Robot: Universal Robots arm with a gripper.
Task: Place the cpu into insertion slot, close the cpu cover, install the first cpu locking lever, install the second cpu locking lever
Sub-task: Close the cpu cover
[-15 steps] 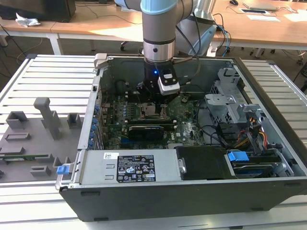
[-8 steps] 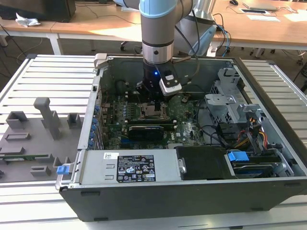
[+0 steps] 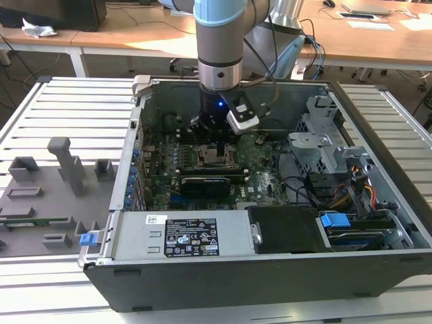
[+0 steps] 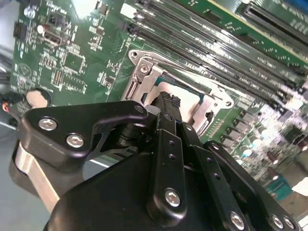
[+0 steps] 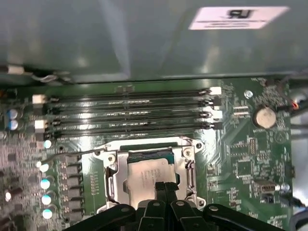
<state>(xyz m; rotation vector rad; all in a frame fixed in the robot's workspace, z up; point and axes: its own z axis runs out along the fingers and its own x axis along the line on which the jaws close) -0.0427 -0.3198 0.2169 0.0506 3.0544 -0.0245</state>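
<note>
1. In the first wrist view, the end effector (image 5: 164, 186) hides the near edge of the cpu (image 5: 150, 172) from us.
2. In the exterior view, we find the insertion slot (image 3: 214, 157) too small to make out, and the picture's top edge cuts off the arm (image 3: 219, 40).

Lab: wooden desks (image 3: 364, 47), slatted aluminium workbench (image 3: 67, 108).

The arm (image 3: 217, 47) is a silver-grey cylinder capped pale blue, with a small blue light (image 3: 221, 104). The gripper (image 4: 166, 103) is black, its links studded with silver screws.
</note>
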